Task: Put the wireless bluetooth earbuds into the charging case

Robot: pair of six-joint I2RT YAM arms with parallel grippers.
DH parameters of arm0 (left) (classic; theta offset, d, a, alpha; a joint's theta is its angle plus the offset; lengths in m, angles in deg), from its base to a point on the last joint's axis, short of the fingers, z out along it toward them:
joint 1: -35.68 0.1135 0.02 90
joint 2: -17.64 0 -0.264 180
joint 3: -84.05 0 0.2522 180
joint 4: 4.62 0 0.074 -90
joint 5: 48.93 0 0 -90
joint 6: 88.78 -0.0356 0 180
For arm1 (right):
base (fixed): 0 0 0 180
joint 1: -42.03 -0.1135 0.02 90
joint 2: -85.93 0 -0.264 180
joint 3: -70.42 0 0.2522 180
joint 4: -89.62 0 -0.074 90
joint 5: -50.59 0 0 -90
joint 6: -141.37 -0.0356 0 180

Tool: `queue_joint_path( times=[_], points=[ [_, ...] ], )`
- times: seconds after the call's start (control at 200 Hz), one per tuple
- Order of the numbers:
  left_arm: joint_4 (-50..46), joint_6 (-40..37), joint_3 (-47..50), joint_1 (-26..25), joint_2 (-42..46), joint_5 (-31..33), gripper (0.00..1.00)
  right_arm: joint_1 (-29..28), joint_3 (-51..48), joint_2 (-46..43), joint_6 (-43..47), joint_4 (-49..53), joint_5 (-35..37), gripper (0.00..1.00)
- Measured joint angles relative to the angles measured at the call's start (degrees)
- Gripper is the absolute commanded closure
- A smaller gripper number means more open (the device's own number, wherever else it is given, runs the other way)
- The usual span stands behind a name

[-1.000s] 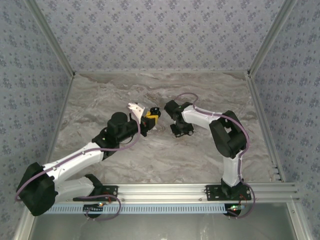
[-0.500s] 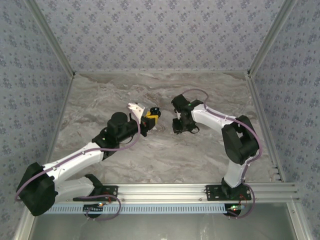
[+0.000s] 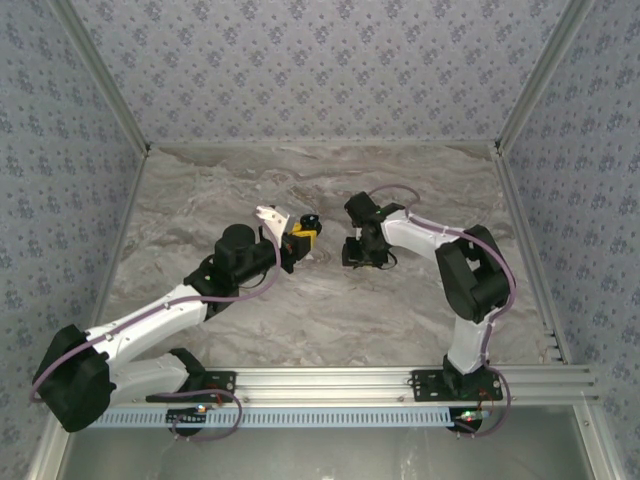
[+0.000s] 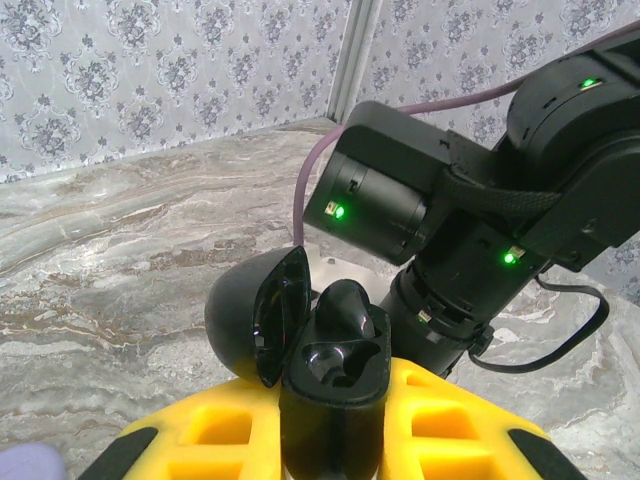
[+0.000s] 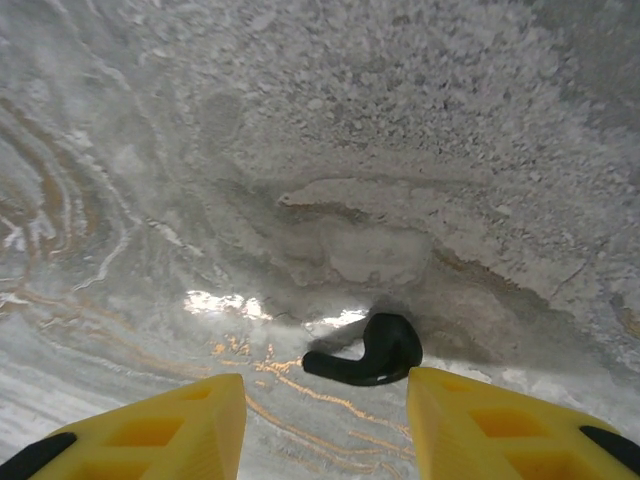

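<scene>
Entry 1: right arm (image 3: 425, 238). The elbow was carried outward toward the right edge of the worktop (image 3: 200, 190), and the wrist was shifted slightly toward the far edge.

Entry 2: right gripper (image 5: 325, 388). The jaws, closed a second before, were parted. One earbud (image 5: 368, 352) was recorded lying on the worktop just ahead of the gap, gripped by neither yellow finger.

Found no legible text, label, brand or number anywhere. Read nothing on the charging case (image 4: 330, 410), nor on the patterned walls (image 3: 320, 60).
</scene>
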Motion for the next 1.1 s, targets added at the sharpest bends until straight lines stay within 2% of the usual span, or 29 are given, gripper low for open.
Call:
queue_joint_path(
  times=[0.185,0.5,1.099],
  points=[
    [0.00,0.00,0.00,0.00,0.00,0.00,0.83,0.00,0.02,1.27,-0.61,0.00,0.00,0.54],
    [0.00,0.00,0.00,0.00,0.00,0.00,0.83,-0.15,2.34,3.39,-0.37,0.66,0.55,0.67],
    [-0.02,0.00,0.00,0.00,0.66,0.00,0.83,-1.57,7.69,6.38,2.29,5.29,6.54,0.70]
  ],
)
